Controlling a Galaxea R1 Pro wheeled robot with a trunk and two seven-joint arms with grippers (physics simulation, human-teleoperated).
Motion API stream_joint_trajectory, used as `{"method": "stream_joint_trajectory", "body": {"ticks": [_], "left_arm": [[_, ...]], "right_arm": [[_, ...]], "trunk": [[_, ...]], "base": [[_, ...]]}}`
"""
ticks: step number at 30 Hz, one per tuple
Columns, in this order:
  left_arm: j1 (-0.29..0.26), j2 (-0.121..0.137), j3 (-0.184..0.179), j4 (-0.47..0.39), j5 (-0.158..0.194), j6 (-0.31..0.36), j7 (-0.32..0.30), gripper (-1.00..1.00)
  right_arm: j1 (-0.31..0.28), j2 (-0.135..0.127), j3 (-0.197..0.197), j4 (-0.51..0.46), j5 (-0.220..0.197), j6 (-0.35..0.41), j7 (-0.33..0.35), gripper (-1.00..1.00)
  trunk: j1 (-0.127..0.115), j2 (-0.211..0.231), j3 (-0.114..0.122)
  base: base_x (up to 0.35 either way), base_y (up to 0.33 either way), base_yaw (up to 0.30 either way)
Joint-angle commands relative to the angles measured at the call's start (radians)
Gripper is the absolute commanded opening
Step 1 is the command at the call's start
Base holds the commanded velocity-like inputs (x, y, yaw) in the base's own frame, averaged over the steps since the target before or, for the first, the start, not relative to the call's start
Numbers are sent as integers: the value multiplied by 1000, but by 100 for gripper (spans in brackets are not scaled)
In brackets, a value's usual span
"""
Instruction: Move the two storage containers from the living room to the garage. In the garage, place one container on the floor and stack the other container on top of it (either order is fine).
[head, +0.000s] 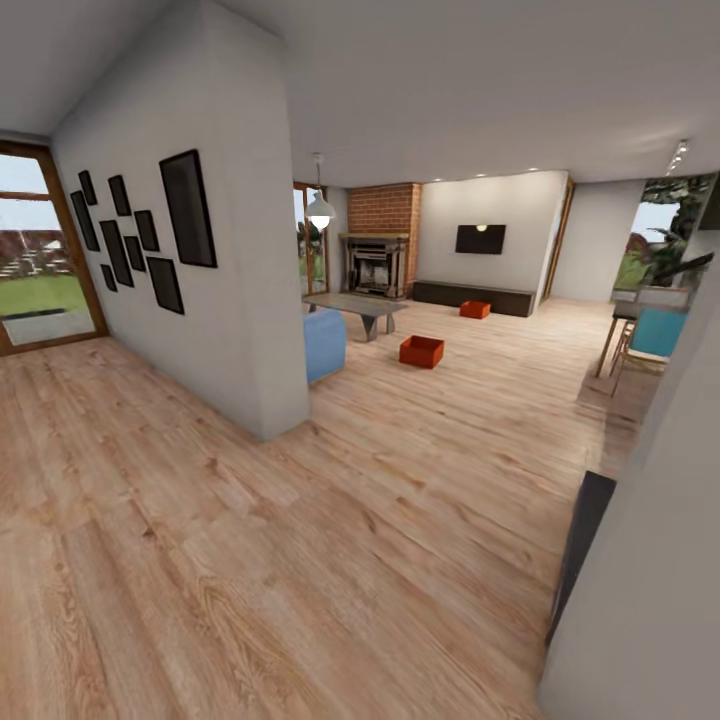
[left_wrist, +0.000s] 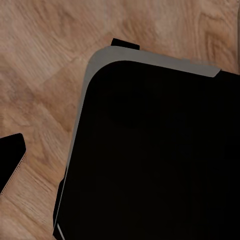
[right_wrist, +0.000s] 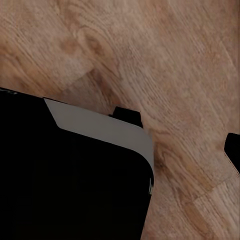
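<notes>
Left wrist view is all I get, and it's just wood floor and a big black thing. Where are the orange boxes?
Observer: In the head view, the nearer container sits on the living room floor ahead, beside a low grey table.
Operator: Where's the other one?
Observer: The farther container is on the floor in front of the long dark bench, below the wall TV.
Operator: Is there anything between me and them?
Observer: A white wall hung with black frames stands ahead on the left. The nearer container lies past its right-hand edge, beyond a blue seat.
</notes>
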Motion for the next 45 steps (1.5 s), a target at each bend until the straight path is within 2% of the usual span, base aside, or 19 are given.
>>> {"method": "stream_joint_trajectory", "body": {"ticks": [1, 45], "left_arm": [[0, 0, 0, -1, 4, -2, 0, 100], [0, 2, 0, -1, 4, -2, 0, 100]], "right_arm": [[-1, 0, 3, 3, 2, -5, -5, 100], [-1, -1, 1, 3, -2, -5, -5, 100]], "trunk": [[1, 0, -1], [1, 0, -1]], "base": [[323, 77, 0], [323, 76, 0]]}}
